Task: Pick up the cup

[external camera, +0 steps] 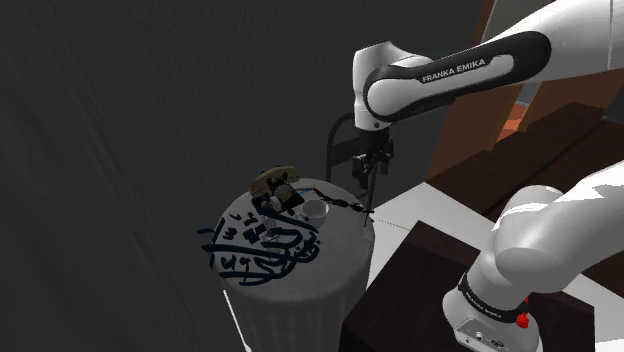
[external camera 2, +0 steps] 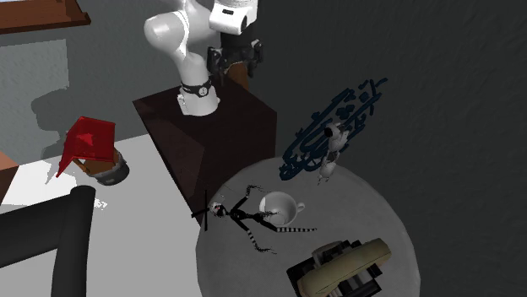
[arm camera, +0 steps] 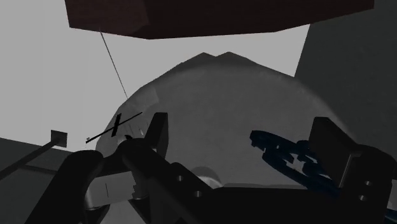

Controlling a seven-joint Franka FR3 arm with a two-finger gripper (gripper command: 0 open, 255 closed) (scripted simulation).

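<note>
The cup is small and white, with a handle, and stands upright near the middle of a round grey table. In the second exterior view the cup sits beside a black stick-limbed doll. My gripper hangs above the table's edge on the stand's side, clearly higher than the cup and a short way off it. In the wrist view the gripper is open, its black fingers wide apart with nothing between them.
A dark blue wire tangle lies on the table at the shoulder view's left of the cup. A tan and black object sits behind the cup. The doll sprawls next to it. The dark stand adjoins the table; a red object lies on the floor.
</note>
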